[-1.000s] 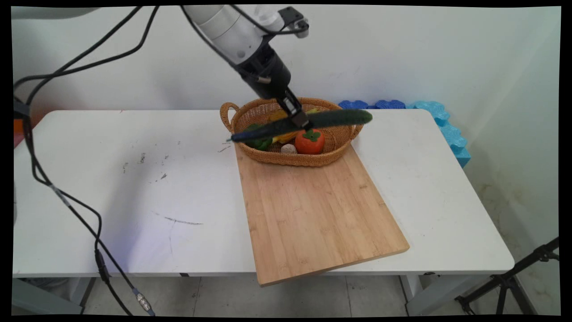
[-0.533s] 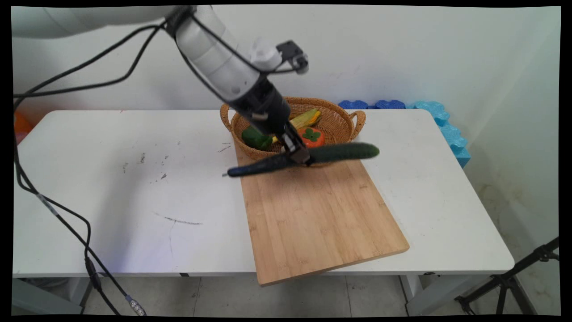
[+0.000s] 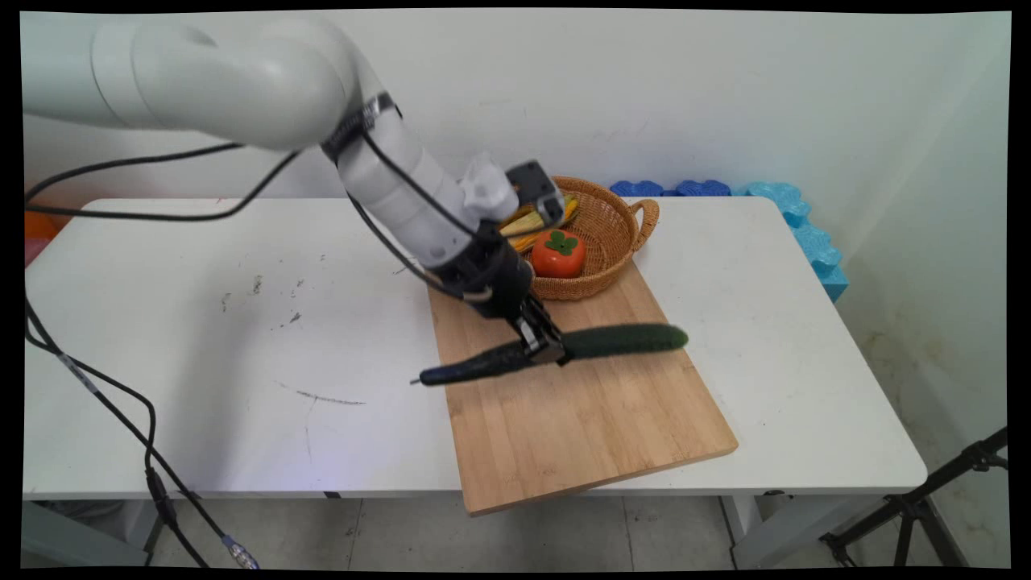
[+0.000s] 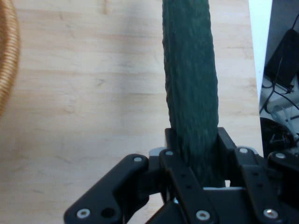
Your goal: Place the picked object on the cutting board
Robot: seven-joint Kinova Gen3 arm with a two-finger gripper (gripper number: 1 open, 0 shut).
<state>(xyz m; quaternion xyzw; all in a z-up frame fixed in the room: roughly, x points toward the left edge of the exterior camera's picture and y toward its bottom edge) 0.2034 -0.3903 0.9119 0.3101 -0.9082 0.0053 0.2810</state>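
Note:
My black gripper is shut on a long dark green cucumber, gripping it near its middle. The cucumber lies level, a little above the wooden cutting board, its dark end sticking out past the board's left edge. In the hand view the cucumber runs up from between the fingers over the board. Behind the gripper stands a wicker basket holding an orange persimmon and yellow corn.
The arm hides the basket's left part. The basket's rim shows at the hand view's left edge. Blue foam pieces sit at the table's back right. A black stand is on the floor to the right. Black cables hang at the left.
The gripper carried the cucumber from above the basket down and toward the near side, out over the cutting board. It has stayed level in the grip.

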